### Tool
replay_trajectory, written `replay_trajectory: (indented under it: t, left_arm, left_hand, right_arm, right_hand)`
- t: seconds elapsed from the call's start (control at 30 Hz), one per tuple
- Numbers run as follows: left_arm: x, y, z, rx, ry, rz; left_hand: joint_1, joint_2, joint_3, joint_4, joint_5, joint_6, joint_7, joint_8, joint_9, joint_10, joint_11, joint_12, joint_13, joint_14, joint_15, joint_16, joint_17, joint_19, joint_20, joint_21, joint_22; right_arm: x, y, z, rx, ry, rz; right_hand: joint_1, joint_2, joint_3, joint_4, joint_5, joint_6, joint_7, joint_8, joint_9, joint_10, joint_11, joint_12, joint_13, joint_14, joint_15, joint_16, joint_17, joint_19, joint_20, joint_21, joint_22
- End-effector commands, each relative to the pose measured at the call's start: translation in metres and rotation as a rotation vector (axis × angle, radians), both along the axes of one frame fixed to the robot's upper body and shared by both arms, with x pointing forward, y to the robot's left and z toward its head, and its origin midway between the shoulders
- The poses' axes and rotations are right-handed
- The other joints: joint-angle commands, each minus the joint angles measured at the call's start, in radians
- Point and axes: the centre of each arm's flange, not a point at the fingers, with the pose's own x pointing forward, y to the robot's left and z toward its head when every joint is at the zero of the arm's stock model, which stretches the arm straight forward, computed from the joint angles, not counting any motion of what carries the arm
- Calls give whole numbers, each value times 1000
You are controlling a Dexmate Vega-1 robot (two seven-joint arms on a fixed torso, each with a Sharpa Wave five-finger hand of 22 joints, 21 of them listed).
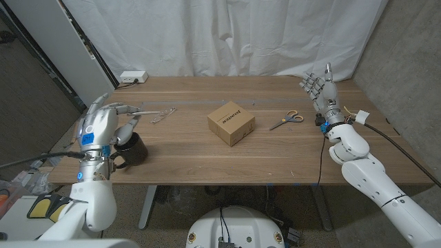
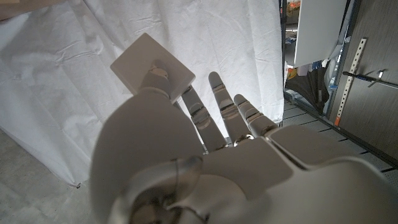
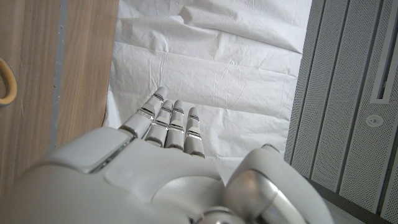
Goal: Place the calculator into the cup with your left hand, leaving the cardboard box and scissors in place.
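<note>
The left hand (image 1: 103,124) hangs over the surface's (image 1: 193,155) left edge, just above the black cup (image 1: 132,148), its fingers (image 1: 127,110) reaching toward the middle with a thin flat thing held between them; in the left wrist view the fingers (image 2: 217,106) stand apart against the white curtain (image 2: 62,93). The cup stands near the left front corner, just under the thumb. I cannot make out the calculator anywhere; a small thin metallic thing (image 1: 163,115) lies on the wood a little beyond the hand, too small to tell what it is. The cardboard box (image 1: 231,123) sits at the middle of the surface, and the scissors (image 1: 286,120) lie to its right, well apart from it. The right hand (image 1: 320,88) is raised upright at the far right corner, fingers (image 3: 168,121) open and empty, close side by side.
</note>
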Motion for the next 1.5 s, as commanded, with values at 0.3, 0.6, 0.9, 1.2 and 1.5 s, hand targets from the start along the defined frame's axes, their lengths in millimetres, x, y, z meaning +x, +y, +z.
replay_trajectory:
  t: [0.3, 0.6, 0.9, 1.2, 1.5]
  left_arm:
    - [-22, 20, -11, -15, -25, 105]
    - [-30, 33, -16, -42, -40, 161]
    - [-32, 42, -21, -57, -29, 210]
    - [-33, 49, -26, -49, -14, 258]
    - [-32, 59, -28, -44, 6, 303]
  left_hand:
    - [-4, 0, 8, 5, 7, 147, 38, 6, 21, 14, -1, 5, 5, 13, -138, 1, 1, 8, -57, -3, 3]
    - [-3, 0, 11, 6, 7, 148, 38, 7, 22, 15, -1, 6, 6, 14, -138, 0, 1, 8, -57, -3, 3]
    - [-4, -1, 11, 7, 7, 151, 38, 9, 23, 17, -1, 6, 6, 15, -138, 0, 1, 10, -60, -2, 3]
    - [-4, -2, 12, 8, 7, 149, 37, 9, 24, 16, -1, 5, 6, 15, -138, 0, 1, 12, -61, -2, 3]
    - [-4, -2, 14, 9, 7, 150, 38, 10, 24, 17, -1, 5, 6, 17, -138, 1, 1, 13, -60, -2, 3]
  right_arm:
    - [5, 8, 1, -19, 17, 17]
    - [9, 10, 3, -28, 27, 21]
    - [13, 12, 3, -34, 38, 20]
    - [16, 15, 2, -34, 47, 21]
    - [19, 17, 2, -38, 57, 25]
  right_hand:
    - [0, 11, -5, 4, 7, 6, -1, -1, 2, 4, 4, -4, 2, 5, 5, -3, 3, 1, 2, -3, 3]
    - [0, 12, -6, 4, 7, 6, -1, -2, 2, 5, 4, -3, 2, 6, 6, -3, 3, 2, 2, -3, 3]
    - [-1, 12, -6, 4, 7, 6, -2, -2, 2, 5, 3, -4, 2, 5, 7, -3, 2, 2, 2, -3, 3]
    - [-1, 13, -7, 3, 7, 6, -2, -2, 2, 5, 3, -4, 2, 5, 6, -3, 2, 2, 2, -3, 3]
    - [-1, 13, -7, 3, 7, 6, -2, -2, 2, 5, 3, -4, 2, 6, 7, -3, 2, 2, 2, -3, 3]
